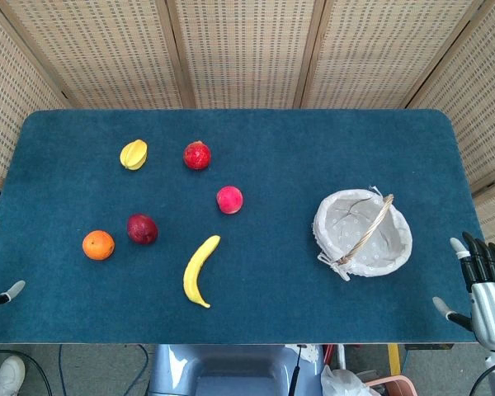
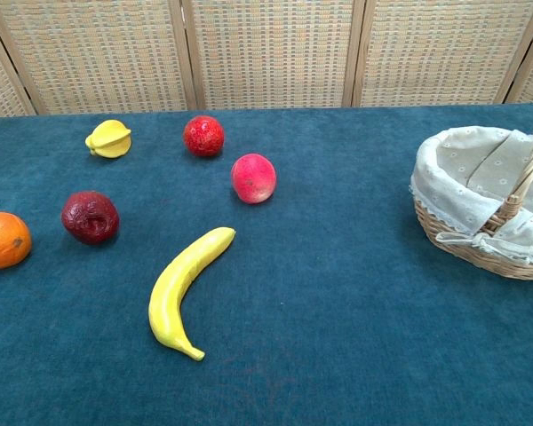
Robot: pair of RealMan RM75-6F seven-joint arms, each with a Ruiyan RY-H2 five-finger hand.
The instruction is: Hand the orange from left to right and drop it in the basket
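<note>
At the near right corner of the worktop [image 1: 256,132], just off its edge, the right hand [image 1: 481,285] hangs with its fingers apart and nothing in them. At the near left corner only a couple of pale fingertips of the left hand [image 1: 2,293] show at the picture's border; that hand is spread open, and no fruit is near it.

Six pieces of fruit lie on the blue cloth, one of each kind, all apart from one another. Nearest the front edge is one banana [image 1: 199,270], lying lengthwise front to back, left of the worktop's middle. Beyond it, toward the left edge, sits the one orange [image 1: 98,245], the task's fruit, resting on the cloth well apart from both hands. Just beside it on its right is one dark red, wrinkled fruit [image 1: 142,228], close but with a gap. Farther back and nearer the middle lies one pinkish-red round fruit [image 1: 229,200]. Farthest back are one bright red fruit [image 1: 196,155] and, to its left, one yellow star fruit [image 1: 134,154].

One wicker basket [image 1: 400,247] with a pale cloth lining and a woven handle stands upright near the right edge, well apart from the orange.

No writing, brand or label can be read on anything.
</note>
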